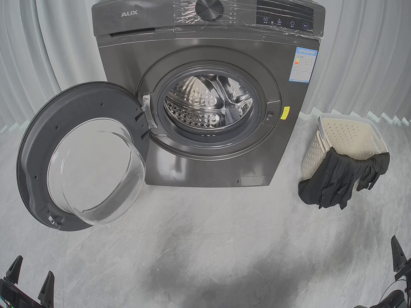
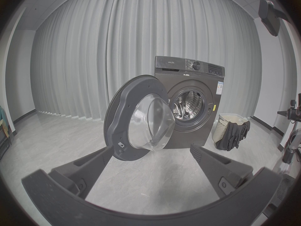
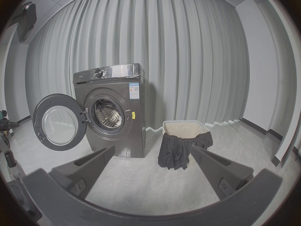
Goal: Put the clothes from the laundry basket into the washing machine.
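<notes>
Fingers (image 3: 219, 170) of the right gripper (image 3: 152, 148) and of the left gripper (image 2: 151, 148) are spread wide and hold nothing; both are held well above the floor (image 1: 214, 244). Dark clothes (image 1: 338, 176) lie ahead of the right fingers and well apart from them. They are draped over the near rim of the basket (image 1: 351, 135), with the loose ends reaching the floor. The washer (image 1: 205, 35) stands ahead, between the two pairs of fingers, and the basket is just beside it on the right fingers' side. The door (image 1: 81, 103) is swung fully open toward the left fingers, so the drum (image 1: 209, 99) is bare and shows no load.

The step in hand is judged to be the approach and first grasp, best done by the right fingers, which are nearer.
- Aim at the thick fold on the rim, not the thin hanging ends.
- Close on cloth alone, since catching the rim would likely drag or tip the light basket.
- Lift until the ends clear the rim and the floor.
- Carry the load across to the drum, away from the open door.
- Release well inside the opening, so nothing trails over the seal.
</notes>
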Robot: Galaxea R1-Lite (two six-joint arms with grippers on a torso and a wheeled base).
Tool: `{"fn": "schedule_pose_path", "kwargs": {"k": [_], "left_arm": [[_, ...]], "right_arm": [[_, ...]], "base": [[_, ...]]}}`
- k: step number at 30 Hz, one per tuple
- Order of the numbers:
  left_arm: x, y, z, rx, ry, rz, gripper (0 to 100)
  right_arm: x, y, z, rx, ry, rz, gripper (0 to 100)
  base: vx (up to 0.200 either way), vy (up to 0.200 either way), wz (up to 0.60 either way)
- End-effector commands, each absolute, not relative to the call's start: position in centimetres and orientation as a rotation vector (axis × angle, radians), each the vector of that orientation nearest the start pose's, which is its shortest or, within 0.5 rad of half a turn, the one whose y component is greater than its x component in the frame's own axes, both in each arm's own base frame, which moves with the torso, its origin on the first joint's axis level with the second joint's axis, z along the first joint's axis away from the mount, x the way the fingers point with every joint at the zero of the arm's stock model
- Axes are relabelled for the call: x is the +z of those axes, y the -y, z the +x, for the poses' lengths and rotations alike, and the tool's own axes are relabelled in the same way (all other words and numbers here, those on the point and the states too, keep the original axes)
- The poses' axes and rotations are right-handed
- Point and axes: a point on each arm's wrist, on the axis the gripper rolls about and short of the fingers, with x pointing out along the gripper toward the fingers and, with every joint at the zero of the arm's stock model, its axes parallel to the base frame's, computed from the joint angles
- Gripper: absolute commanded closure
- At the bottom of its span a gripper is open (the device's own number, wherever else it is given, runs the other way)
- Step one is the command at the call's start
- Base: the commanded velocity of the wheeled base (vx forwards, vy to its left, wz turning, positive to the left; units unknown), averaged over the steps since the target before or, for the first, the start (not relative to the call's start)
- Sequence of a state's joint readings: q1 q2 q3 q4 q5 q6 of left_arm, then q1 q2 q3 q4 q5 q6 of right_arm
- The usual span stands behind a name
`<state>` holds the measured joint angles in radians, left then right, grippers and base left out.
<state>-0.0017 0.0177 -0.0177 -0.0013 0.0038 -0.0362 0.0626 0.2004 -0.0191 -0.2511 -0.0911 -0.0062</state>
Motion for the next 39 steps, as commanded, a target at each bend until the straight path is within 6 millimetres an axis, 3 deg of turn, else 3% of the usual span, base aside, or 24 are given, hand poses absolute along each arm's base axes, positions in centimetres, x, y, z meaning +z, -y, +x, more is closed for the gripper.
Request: {"fn": "schedule_pose_path", "kwargs": {"k": [1, 5, 10, 19, 31, 39], "left_arm": [[7.6, 0.0, -2.3, 0.003, 0.003, -0.037, 0], [7.6, 0.0, -2.3, 0.003, 0.003, -0.037, 0], [7.6, 0.0, -2.3, 0.003, 0.003, -0.037, 0], [7.6, 0.0, -2.3, 0.003, 0.002, -0.037, 0], [7.6, 0.0, -2.3, 0.005, 0.003, -0.038, 0], [7.6, 0.0, -2.3, 0.005, 0.003, -0.038, 0]], "right_arm": [[9.7, 0.3, -1.9, -0.05, 0.134, -0.002, 0], [8.1, 0.1, -2.3, -0.057, 0.05, -0.009, 0], [7.6, 0.1, -2.3, -0.023, 0.003, 0.005, 0], [7.5, 0.0, -2.3, -0.003, -0.005, 0.003, 0], [7.5, 0.0, -2.3, -0.002, -0.005, 0.003, 0], [7.5, 0.0, -2.3, -0.002, -0.005, 0.003, 0]], "base": [[0.0, 0.0, 0.0], [0.0, 0.0, 0.0], [0.0, 0.0, 0.0], [0.0, 0.0, 0.0], [0.2, 0.0, 0.0], [0.0, 0.0, 0.0]]}}
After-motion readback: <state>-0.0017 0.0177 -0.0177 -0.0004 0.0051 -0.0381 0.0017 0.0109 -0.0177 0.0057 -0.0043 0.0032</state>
